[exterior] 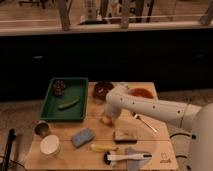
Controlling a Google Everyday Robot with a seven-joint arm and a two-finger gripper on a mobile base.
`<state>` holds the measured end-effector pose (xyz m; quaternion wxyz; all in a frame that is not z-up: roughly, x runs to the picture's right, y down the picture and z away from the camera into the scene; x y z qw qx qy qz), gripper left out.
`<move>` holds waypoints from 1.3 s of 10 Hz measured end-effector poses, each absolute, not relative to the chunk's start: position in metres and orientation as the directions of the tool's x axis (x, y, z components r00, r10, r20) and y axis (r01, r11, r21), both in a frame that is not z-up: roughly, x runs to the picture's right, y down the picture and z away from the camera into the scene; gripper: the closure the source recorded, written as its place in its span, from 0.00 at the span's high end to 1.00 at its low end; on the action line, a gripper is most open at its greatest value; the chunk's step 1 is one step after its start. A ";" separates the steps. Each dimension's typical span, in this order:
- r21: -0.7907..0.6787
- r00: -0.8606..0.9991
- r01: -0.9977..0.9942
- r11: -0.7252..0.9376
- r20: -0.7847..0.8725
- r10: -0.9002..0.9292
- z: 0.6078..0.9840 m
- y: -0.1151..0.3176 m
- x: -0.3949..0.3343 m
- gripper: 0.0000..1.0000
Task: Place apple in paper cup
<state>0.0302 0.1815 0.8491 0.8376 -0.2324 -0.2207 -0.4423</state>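
The apple [105, 120] is a small orange-pink fruit lying on the wooden table [165, 145] near its middle. My gripper [111, 114] is at the end of the white arm, right at the apple, over its upper right side and hiding part of it. The paper cup [50, 145] is short, white and cream inside. It stands upright at the table's front left, well away from the gripper and the apple.
A dark metal cup [42, 129] stands just behind the paper cup. A green tray [50, 102] holds a cucumber and grapes at the back left. A dark bowl [102, 89], an orange bowl [141, 93], a blue sponge [82, 136], a banana [102, 147], a brush [125, 157], a brown bar [125, 135] and a fork [145, 123] lie around.
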 end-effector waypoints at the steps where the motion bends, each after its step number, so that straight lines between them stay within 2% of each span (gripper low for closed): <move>1: -0.189 0.501 0.850 0.492 0.580 -0.642 0.846 0.181 0.028 0.11; 2: -0.180 0.492 0.854 0.488 0.584 -0.646 0.841 0.178 0.027 0.03; 3: -0.176 0.483 0.859 0.481 0.589 -0.647 0.837 0.177 0.027 0.00; 13: -0.003 0.232 0.951 0.309 0.670 -0.705 0.770 0.132 -0.021 0.00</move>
